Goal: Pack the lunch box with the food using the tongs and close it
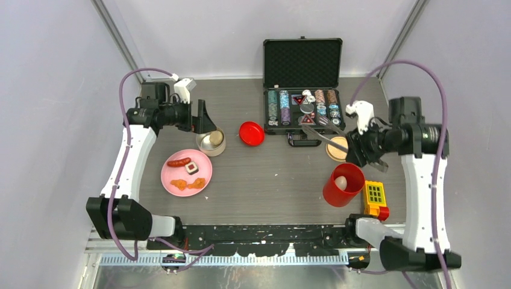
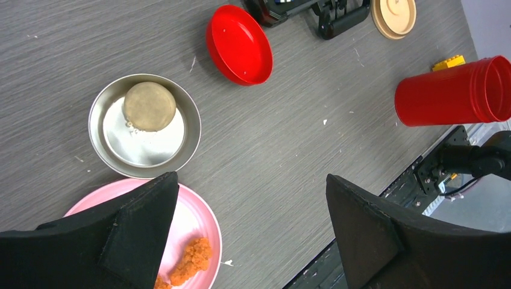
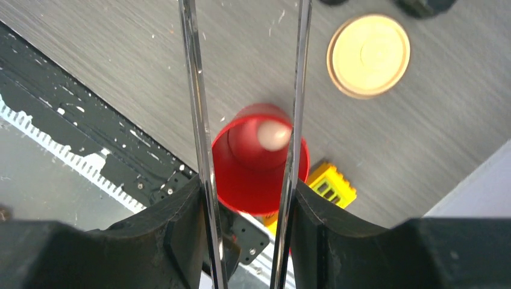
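Observation:
My right gripper (image 1: 361,150) (image 3: 246,192) is shut on the tongs (image 1: 322,136) (image 3: 196,90). Their two slim arms stay spread and point toward the poker case. Below them stands the open red canister (image 1: 334,195) (image 3: 241,180) with a pale egg piece (image 3: 274,135) inside. The beige disc lid (image 1: 337,148) (image 3: 368,55) lies flat beside it. My left gripper (image 1: 202,117) (image 2: 250,198) hangs open and holds nothing, above the steel bowl (image 1: 218,149) (image 2: 194,120), which holds a tan round piece (image 2: 149,106). The red lid (image 1: 251,133) (image 2: 238,44) lies mid-table. A sausage (image 1: 179,162), a cube (image 1: 191,168) and nuggets (image 1: 187,183) sit on the pink plate.
The pink plate (image 1: 170,173) lies front left. An open black poker-chip case (image 1: 303,90) stands at the back, its handle toward the table's front. A yellow and red block toy (image 1: 375,198) sits right of the canister, near the table's front edge.

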Controlling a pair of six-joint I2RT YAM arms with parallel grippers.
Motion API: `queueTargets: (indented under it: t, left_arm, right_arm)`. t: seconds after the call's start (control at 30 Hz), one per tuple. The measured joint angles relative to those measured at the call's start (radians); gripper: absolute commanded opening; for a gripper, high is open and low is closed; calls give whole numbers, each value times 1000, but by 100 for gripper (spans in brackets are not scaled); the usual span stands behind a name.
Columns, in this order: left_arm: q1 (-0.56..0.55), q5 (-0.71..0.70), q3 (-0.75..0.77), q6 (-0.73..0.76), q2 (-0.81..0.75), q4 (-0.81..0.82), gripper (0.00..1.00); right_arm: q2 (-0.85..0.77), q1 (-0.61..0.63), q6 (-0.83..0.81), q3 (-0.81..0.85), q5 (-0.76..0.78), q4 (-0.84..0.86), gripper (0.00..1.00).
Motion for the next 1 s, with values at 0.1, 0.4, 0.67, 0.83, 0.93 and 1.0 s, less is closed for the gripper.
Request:
queueTargets:
  t: [0.1, 0.4, 0.67, 0.83, 0.93, 1.0]
  left_arm:
    - [16, -3, 13, -13, 8, 0, 95]
    - [178, -5, 13, -87, 26, 4, 94]
    - [273, -66, 13, -172, 26, 20, 95]
    - [275, -165, 13, -220, 24, 26, 96]
    - [278, -214, 13, -247, 21, 34, 97]
    - [282, -239, 13, -264, 20, 37, 97]
  right_arm:
    - [87, 94, 27, 39, 4, 56, 50]
    - [294, 578, 157, 96, 172, 245, 45]
    - [586, 879, 318, 208, 280, 421, 41]
    - [716, 978, 458, 269, 292, 477, 41]
    - [758, 1026, 544, 290, 318, 515, 41]
    - [772, 1057, 604, 294, 341, 544, 41]
